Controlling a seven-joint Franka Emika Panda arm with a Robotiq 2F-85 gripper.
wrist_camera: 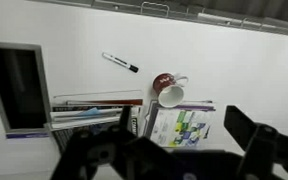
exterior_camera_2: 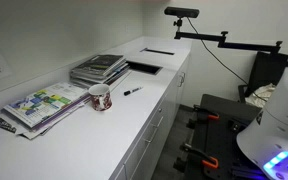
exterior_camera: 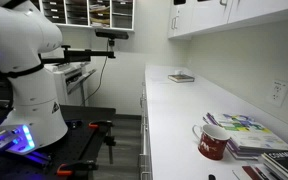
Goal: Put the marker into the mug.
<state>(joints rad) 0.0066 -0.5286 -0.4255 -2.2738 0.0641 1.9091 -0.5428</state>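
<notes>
The dark red mug [wrist_camera: 166,88] stands on the white counter, pale inside, handle to one side; it shows in both exterior views [exterior_camera: 212,143] [exterior_camera_2: 100,97]. The marker [wrist_camera: 120,62], white with a black cap, lies flat on the counter a short way from the mug, apart from it; it also shows in an exterior view [exterior_camera_2: 132,91]. In the wrist view my gripper [wrist_camera: 164,150] is open and empty, its dark fingers spread wide at the bottom edge, well above the counter. The gripper itself is out of sight in both exterior views.
A colourful magazine [wrist_camera: 184,125] [exterior_camera_2: 44,103] and a stack of books [wrist_camera: 94,108] [exterior_camera_2: 97,68] lie next to the mug. A dark framed opening in the counter [wrist_camera: 16,88] [exterior_camera_2: 144,68] lies further along. The wall borders the counter; a camera on a boom [exterior_camera_2: 182,13] hangs above.
</notes>
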